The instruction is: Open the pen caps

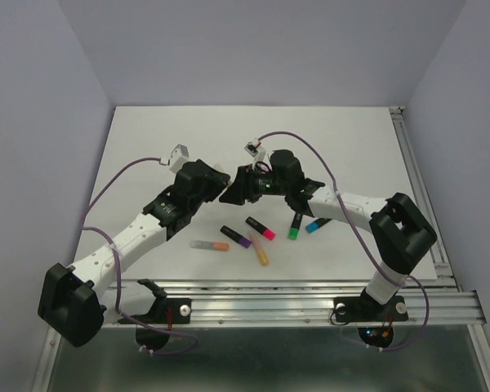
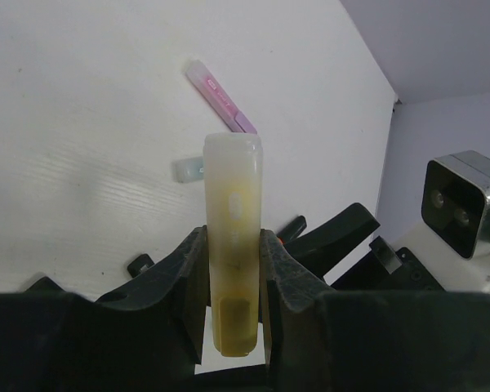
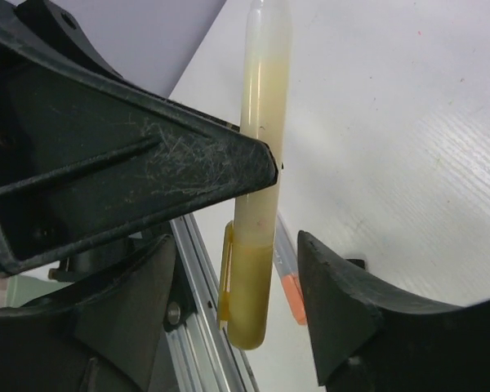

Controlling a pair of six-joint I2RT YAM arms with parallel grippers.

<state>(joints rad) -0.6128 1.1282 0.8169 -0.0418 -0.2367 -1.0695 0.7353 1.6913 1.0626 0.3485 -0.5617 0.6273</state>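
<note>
My left gripper (image 1: 227, 193) (image 2: 233, 253) is shut on a pale yellow pen (image 2: 232, 204) and holds it above the table, its cap (image 3: 253, 298) pointing at the right arm. My right gripper (image 1: 245, 184) (image 3: 237, 253) is open. Its jaws stand on either side of the darker yellow cap, with gaps on both sides. Several other capped pens lie on the table in front: grey with an orange cap (image 1: 210, 244), black with purple (image 1: 235, 237), black with pink (image 1: 261, 228), pastel orange (image 1: 260, 251), black with green (image 1: 296, 226), black with blue (image 1: 316, 224).
The white table (image 1: 351, 147) has an aluminium rail along its right and near edges (image 1: 310, 287). A pink and purple pen (image 2: 220, 96) lies farther out in the left wrist view. The grey and orange pen (image 3: 287, 282) lies below the held cap.
</note>
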